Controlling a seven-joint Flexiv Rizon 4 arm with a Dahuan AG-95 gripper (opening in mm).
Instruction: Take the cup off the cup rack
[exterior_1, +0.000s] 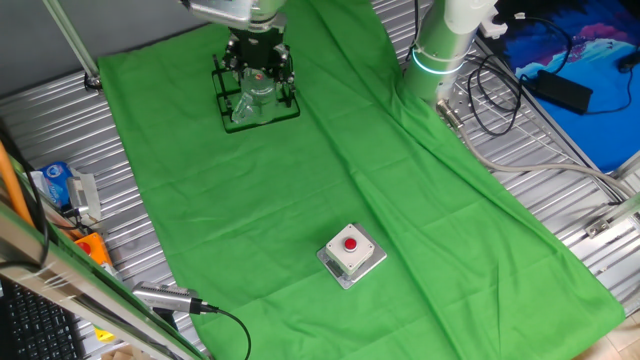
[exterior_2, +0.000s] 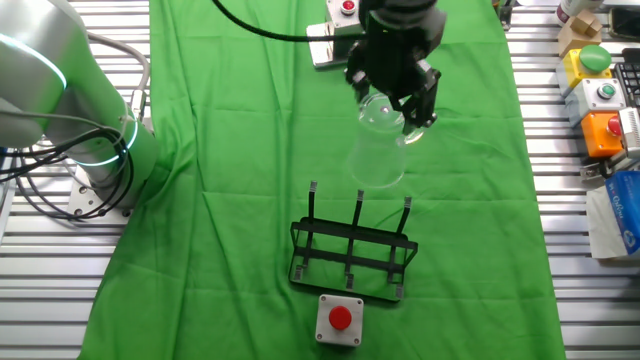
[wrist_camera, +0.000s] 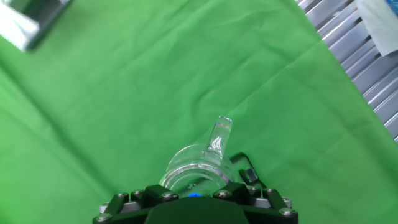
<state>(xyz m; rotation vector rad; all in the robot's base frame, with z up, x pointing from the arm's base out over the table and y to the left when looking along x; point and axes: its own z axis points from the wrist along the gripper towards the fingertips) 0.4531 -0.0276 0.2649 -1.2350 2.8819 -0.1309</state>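
Overhead, the pincer (exterior_2: 392, 92) grips the cup (exterior_2: 380, 150) above the cup rack (exterior_2: 352, 250), its long axis close to upright, with open green cloth (exterior_2: 230, 230) all around.

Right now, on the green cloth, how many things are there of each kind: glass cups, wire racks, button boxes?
Clear glass cup with a side handle, held in the gripper above the rack: 1
Black wire cup rack with upright pegs: 1
Grey boxes with a red button: 2
Total: 4
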